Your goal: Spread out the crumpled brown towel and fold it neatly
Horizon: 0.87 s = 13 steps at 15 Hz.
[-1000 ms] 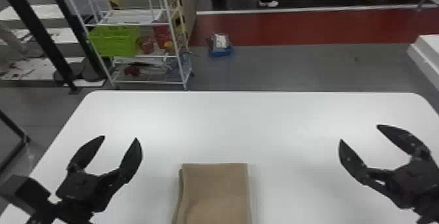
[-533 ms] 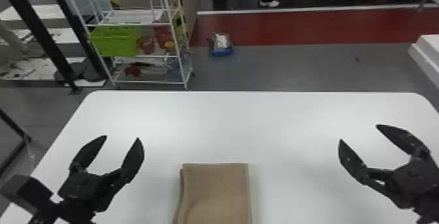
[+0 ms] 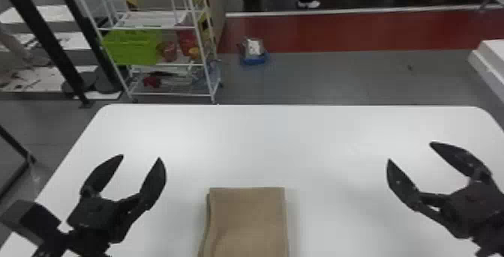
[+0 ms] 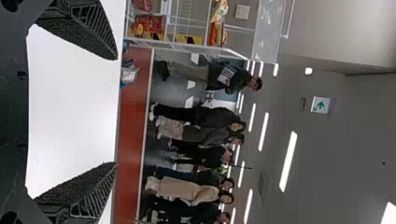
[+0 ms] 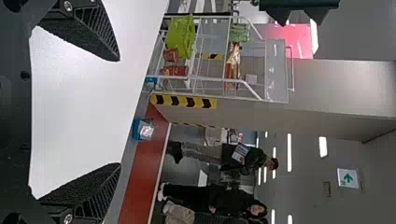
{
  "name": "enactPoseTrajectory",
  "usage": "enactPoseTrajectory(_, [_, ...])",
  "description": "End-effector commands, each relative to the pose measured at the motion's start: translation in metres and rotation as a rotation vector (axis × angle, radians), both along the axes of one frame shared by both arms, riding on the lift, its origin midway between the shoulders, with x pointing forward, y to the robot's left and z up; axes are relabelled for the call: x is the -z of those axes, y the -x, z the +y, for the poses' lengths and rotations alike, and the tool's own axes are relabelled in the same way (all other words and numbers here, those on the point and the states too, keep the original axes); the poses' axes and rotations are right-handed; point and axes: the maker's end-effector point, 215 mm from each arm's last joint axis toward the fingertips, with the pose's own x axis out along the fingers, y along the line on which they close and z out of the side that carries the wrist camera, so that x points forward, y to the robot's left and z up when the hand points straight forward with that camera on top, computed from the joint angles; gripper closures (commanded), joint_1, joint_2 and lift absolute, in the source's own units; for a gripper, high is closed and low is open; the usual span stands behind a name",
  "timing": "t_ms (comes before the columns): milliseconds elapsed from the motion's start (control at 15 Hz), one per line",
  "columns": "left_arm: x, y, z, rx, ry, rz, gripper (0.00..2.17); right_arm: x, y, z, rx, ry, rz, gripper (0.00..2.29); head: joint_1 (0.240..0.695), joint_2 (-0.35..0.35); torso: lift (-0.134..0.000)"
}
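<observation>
See the brown towel (image 3: 247, 222) lying flat on the tabletop (image 3: 337, 144), apparently already folded, between the left gripper (image 3: 141, 157) and the right gripper (image 3: 410, 150), with jaws on both spread wide and empty. Expect light, limp, soft cloth, unlikely to tear but easy to ruffle. For any lift, pinch all layers together at a far corner. Cannot judge the near end, cut off by the head view's lower edge, nor count layers or check alignment underneath.
</observation>
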Motion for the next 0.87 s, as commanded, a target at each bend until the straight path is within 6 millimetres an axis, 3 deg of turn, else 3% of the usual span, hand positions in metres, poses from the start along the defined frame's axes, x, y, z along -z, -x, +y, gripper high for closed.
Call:
enactPoseTrajectory(0, [0.001, 0.0, -0.001, 0.0, 0.003, 0.001, 0.08, 0.0, -0.001, 0.003, 0.0, -0.002, 0.001, 0.08, 0.695, 0.112, -0.122])
enactPoseTrajectory(800, [0.002, 0.0, -0.009, 0.014, 0.003, 0.005, 0.08, -0.001, -0.003, 0.014, -0.011, 0.01, -0.001, 0.08, 0.695, 0.117, -0.122])
